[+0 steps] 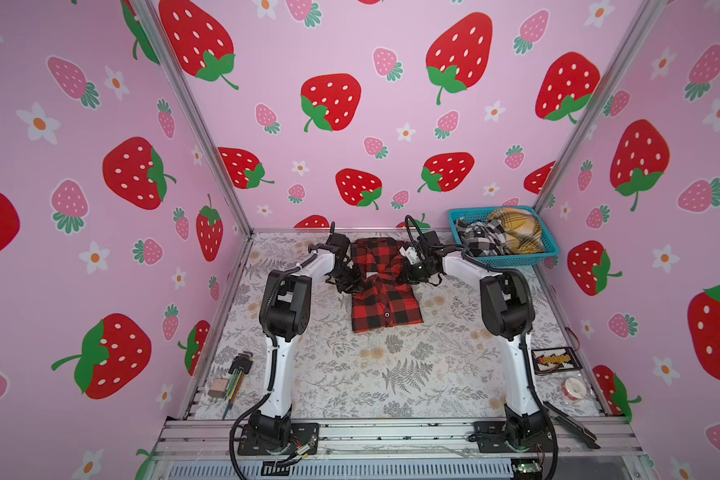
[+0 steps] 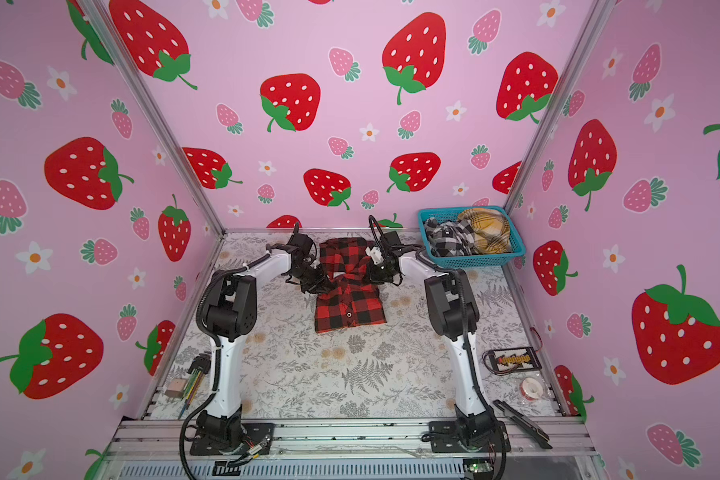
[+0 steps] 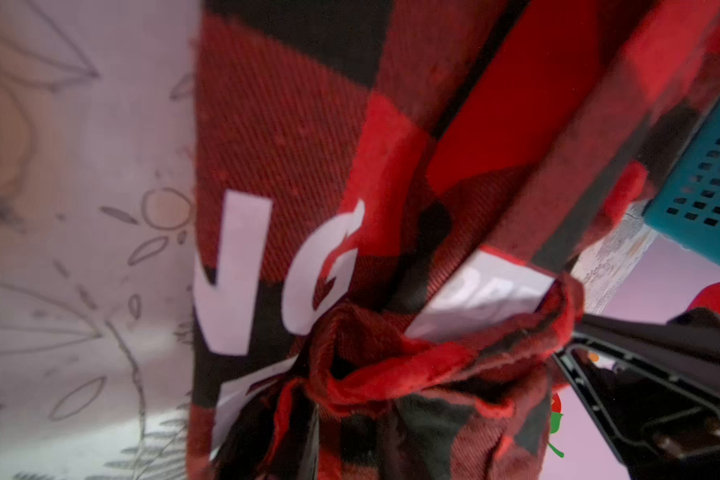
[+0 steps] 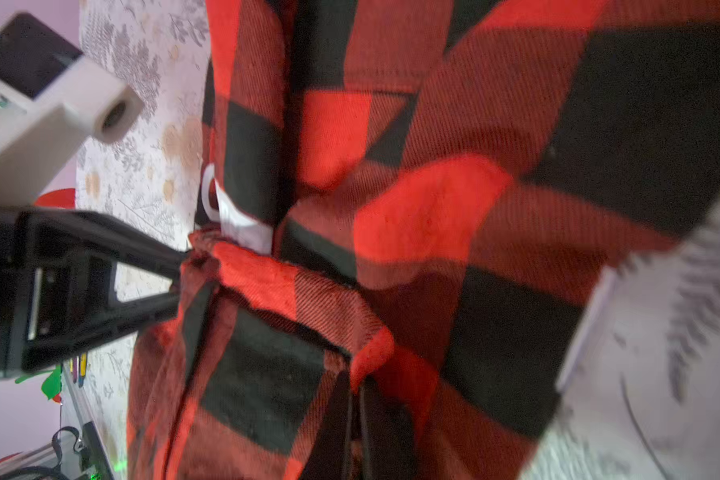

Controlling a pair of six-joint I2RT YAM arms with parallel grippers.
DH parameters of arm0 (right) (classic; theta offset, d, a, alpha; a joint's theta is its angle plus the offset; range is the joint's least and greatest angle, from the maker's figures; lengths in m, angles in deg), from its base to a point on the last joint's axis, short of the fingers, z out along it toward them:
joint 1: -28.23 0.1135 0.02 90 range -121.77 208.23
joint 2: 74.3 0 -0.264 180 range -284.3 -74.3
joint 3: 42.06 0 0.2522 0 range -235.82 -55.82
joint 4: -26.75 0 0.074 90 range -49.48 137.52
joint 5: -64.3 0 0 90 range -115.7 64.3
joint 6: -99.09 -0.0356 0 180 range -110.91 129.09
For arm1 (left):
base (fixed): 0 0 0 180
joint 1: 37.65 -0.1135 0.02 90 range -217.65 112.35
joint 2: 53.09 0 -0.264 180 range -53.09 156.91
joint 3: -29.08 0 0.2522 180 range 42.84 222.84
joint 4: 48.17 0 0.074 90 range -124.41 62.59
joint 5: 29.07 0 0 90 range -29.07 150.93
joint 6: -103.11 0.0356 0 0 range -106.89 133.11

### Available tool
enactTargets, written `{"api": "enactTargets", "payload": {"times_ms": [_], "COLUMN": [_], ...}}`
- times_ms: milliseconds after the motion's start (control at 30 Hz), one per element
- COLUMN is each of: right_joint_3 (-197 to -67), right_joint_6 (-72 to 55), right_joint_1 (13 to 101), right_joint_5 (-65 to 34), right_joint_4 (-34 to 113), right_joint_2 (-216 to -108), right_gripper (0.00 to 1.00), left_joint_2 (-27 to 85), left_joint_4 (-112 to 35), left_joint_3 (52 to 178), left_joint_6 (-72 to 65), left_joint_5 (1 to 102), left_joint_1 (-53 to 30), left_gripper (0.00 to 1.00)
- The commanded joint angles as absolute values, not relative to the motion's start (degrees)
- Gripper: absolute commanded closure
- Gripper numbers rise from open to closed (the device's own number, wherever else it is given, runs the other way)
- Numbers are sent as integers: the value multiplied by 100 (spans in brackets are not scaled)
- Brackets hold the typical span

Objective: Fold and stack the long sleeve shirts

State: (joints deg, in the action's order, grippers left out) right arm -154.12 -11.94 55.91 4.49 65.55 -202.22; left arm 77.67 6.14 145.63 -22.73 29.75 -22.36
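A red-and-black check long sleeve shirt (image 1: 385, 309) (image 2: 350, 309) lies partly folded at the back middle of the table in both top views. My left gripper (image 1: 352, 284) (image 2: 323, 286) and right gripper (image 1: 406, 274) (image 2: 371, 276) meet at its waist from either side. In the left wrist view, bunched cloth fills my left gripper (image 3: 350, 415), which is part open around a fold next to the white block letters (image 3: 233, 270). In the right wrist view my right gripper (image 4: 356, 386) is shut on a red edge of the shirt (image 4: 433, 208).
A teal basket (image 1: 512, 261) (image 3: 703, 187) at the back right holds a black-and-white plaid shirt (image 1: 479, 240) and a yellow plaid one (image 1: 516, 230). Hex keys (image 1: 240, 368) lie at the left edge. A charger (image 1: 555, 359) and tape roll (image 1: 572, 388) lie at the right.
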Motion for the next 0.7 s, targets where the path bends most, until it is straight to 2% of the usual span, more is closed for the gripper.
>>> {"api": "enactTargets", "payload": {"times_ms": [0,100,200,400,567,667], "right_joint_3": [-14776,-14332,-14114,-14862,-15012,-15022], "right_joint_6": [-1441,-1580,-1735,-1621,-1619,-1441], "right_joint_1": [5574,5566,5496,5470,5381,5413], "right_joint_5": [-49,-416,-394,-373,-561,-795], "right_joint_4": [6051,5970,5581,5817,6035,6350], "right_joint_2": [-19335,-19081,-19223,-19977,-19947,-19657], "right_gripper": [95,99,99,96,81,57], "left_joint_2": [7536,7481,7438,6568,6177,6305], "left_joint_4": [559,743,1103,973,813,822], "left_joint_3": [14948,15174,15332,14454,13728,13719], "left_joint_6": [-2229,-2060,-1917,-2056,-2148,-2098], "left_joint_5": [2844,3019,3320,3792,3727,3662], "left_joint_1": [-2069,-1931,-1911,-1856,-1814,-1870], "left_gripper": [71,67,66,57,57,58]}}
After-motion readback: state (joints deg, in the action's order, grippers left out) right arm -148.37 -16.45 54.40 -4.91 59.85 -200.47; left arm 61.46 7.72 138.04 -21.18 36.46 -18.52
